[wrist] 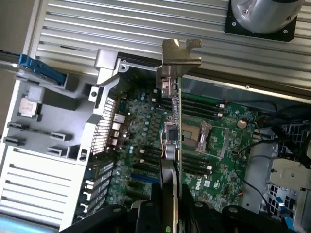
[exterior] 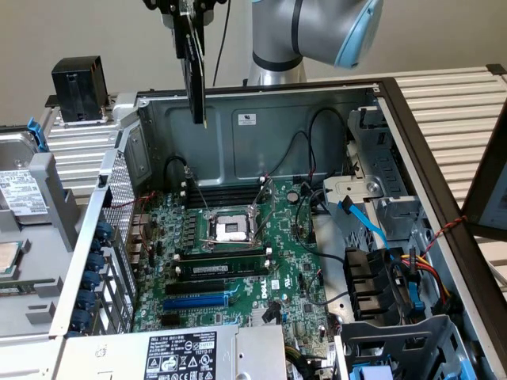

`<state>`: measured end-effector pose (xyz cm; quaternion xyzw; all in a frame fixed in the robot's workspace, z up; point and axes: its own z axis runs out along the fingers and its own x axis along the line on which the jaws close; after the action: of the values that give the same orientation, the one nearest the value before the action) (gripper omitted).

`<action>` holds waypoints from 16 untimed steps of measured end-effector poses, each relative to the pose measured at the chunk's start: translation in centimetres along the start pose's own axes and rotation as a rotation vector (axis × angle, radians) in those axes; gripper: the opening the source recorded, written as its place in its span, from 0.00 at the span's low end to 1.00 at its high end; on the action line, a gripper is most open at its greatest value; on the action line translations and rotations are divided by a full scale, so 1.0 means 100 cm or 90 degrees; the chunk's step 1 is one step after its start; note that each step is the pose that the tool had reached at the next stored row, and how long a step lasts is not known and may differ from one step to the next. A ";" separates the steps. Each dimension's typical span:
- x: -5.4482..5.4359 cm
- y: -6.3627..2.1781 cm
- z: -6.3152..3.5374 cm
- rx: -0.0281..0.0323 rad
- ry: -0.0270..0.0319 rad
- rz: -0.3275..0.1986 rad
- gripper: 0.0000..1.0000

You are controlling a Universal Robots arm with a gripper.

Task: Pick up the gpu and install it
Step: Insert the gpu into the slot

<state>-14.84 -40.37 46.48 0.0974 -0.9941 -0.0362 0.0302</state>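
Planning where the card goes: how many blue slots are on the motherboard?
1. The blue slot lies between the labelled memory stick and the grey box; that box may hide others.

Soft, even light from above fills both views, bright and free of hard shadows. In the exterior view the case wall (exterior: 261, 134) carries a pale sheen, and the motherboard (exterior: 230, 253) lies slightly darker below it. In the wrist view the ribbed counter (wrist: 121, 24) glares almost white, the bracket (wrist: 181, 53) of the gpu (wrist: 178, 104) shines, and the hand (wrist: 171, 167) is dark and shadowed.
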 end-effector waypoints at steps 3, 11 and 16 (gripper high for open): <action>0.000 0.0000 0.0001 0.0019 0.0024 -0.035 0.27; 0.000 0.0000 0.0005 0.0069 0.0089 -0.127 0.27; 0.000 -0.0001 0.0008 0.0101 0.0130 -0.185 0.27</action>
<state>-14.84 -40.37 46.41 0.2408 -0.9695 -0.0313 0.0340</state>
